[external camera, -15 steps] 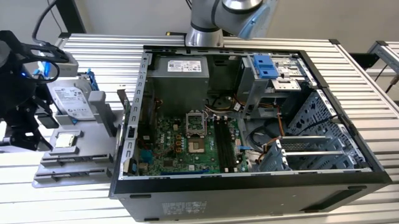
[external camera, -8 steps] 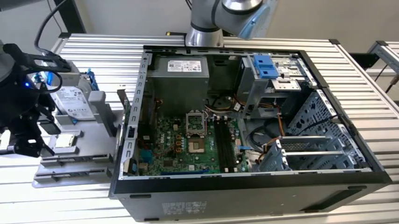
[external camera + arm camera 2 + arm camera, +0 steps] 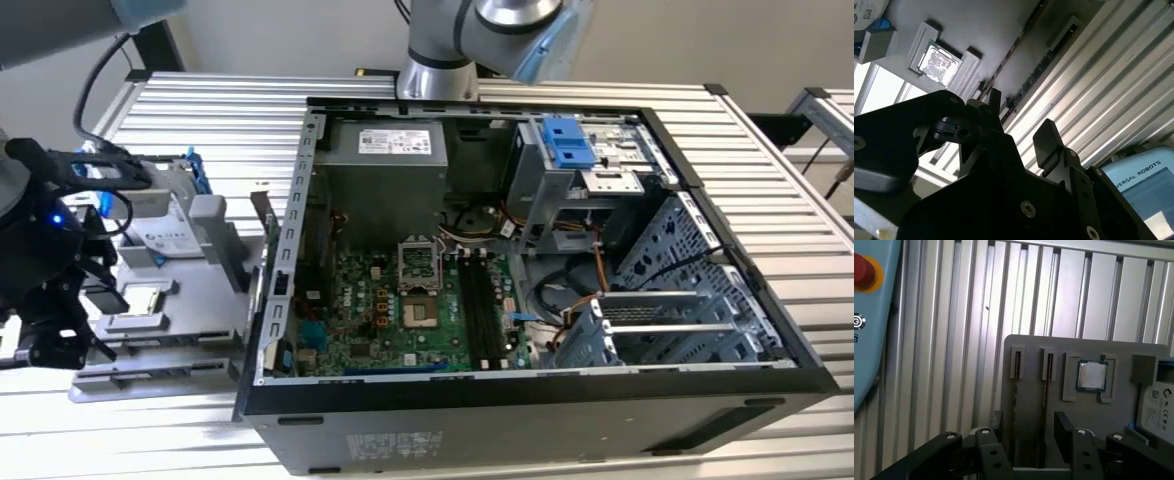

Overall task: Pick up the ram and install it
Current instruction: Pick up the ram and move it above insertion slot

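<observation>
my pincer (image 3: 1029,417) is spread: its two black fingers (image 3: 1064,425) stand apart with nothing held between them, as both wrist views show. the pincer hangs over the grey holder (image 3: 1031,346), which lies on the ribbed metal table (image 3: 954,340). the ram (image 3: 1017,371) stands on edge in a narrow slot of that holder, beyond my fingertips and in line with the gap between them. it is not gripped. a second thin stick (image 3: 1048,371) stands in the parallel slot just beside it, also in line with the gap. past the outer side of one finger a square processor (image 3: 1091,375) lies in its recess, with the hard drive (image 3: 1156,400) farther out. past the other finger lies a pale blue pendant (image 3: 869,350). the open computer case (image 3: 534,410), with its green motherboard (image 3: 387,300), stands well apart from my pincer.
</observation>
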You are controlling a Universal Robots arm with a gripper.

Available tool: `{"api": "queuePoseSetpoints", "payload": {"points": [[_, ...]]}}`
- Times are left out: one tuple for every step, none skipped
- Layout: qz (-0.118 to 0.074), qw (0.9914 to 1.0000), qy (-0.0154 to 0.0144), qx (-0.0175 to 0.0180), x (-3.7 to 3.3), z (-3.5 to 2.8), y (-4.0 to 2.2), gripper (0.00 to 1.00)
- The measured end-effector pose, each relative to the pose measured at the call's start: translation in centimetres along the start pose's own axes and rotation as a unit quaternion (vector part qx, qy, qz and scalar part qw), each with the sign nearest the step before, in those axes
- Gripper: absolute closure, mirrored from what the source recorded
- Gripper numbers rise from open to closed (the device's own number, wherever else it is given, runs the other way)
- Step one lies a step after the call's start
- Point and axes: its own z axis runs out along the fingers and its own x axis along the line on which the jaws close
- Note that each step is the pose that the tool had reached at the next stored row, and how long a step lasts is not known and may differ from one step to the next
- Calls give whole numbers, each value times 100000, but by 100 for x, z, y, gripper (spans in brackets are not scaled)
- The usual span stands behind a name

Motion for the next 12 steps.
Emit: {"api": "queuePoseSetpoints", "payload": {"points": [[-6, 100000, -12, 15, 8, 20, 0, 0], [5, 100000, -6, 9, 9, 37, -1, 0], [5, 100000, 0, 2, 11, 53, -3, 0], [-3, 100000, -1, 2, 14, 72, -5, 0], [-5, 100000, -5, 7, 18, 91, -7, 0], [-7, 100000, -2, 3, 25, 108, -7, 0], [-4, 100000, -1, 1, 32, 126, -7, 0], [-1, 100000, 5, -5, 41, 144, -7, 0], [-5, 100000, 1, 0, 52, 163, -8, 0], [-1, 100000, -1, 1, 63, 180, -7, 0], [-3, 100000, -3, 4, 75, 198, -7, 0], [-1, 100000, 0, 0, 86, 216, -7, 0]]}}
